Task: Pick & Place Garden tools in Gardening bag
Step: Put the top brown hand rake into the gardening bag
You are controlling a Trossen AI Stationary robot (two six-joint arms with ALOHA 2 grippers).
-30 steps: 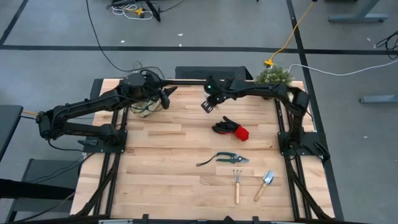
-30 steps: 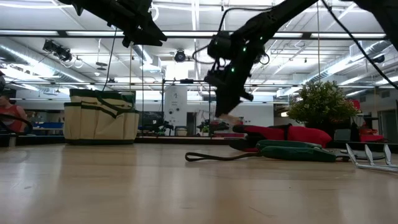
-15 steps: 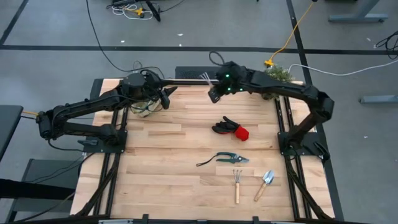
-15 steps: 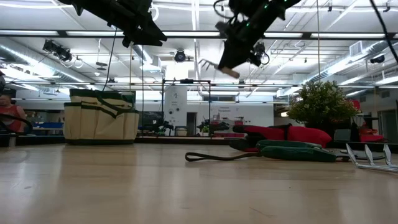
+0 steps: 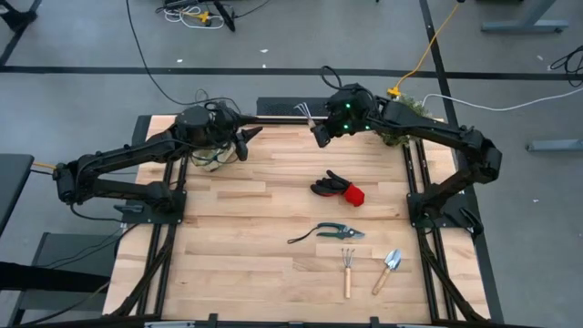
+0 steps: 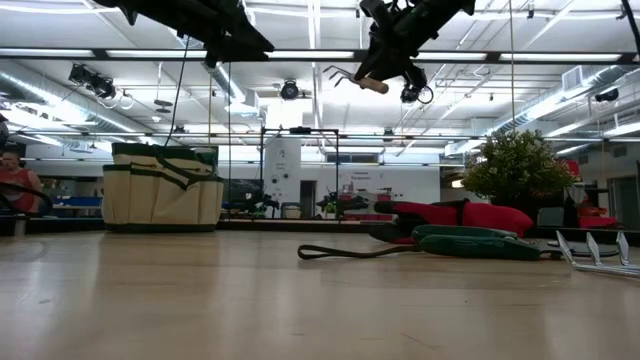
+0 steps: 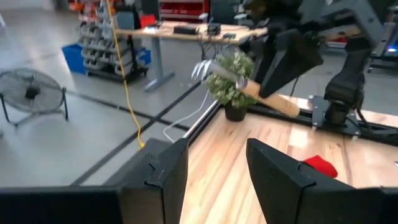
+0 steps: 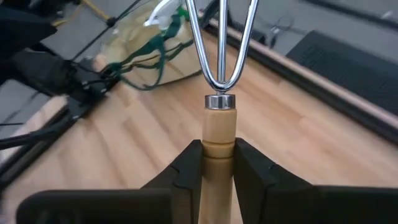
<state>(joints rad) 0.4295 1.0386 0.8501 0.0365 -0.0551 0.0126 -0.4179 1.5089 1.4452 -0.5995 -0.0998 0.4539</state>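
The table point(image 5: 273, 246) carries the bag point(image 5: 211, 150) at about ten o'clock, near its far left edge, with a bushy plant point(image 5: 401, 111) at the far right corner, about one o'clock. The left gripper point(image 5: 242, 144) hangs in the air just beside the bag, its two fingers point(image 7: 168, 174) apart and holding nothing. The right gripper point(image 5: 319, 133) is raised at about twelve o'clock, above the far edge, clamped on the wooden handle of a fork point(image 8: 219, 93) whose metal prongs point toward the bag. Gloves point(image 5: 337, 188) lie right of centre. Toward five o'clock sit the shears point(image 5: 335, 232), then a rake point(image 5: 347, 267) and a trowel point(image 5: 389, 269) side by side near the front edge.
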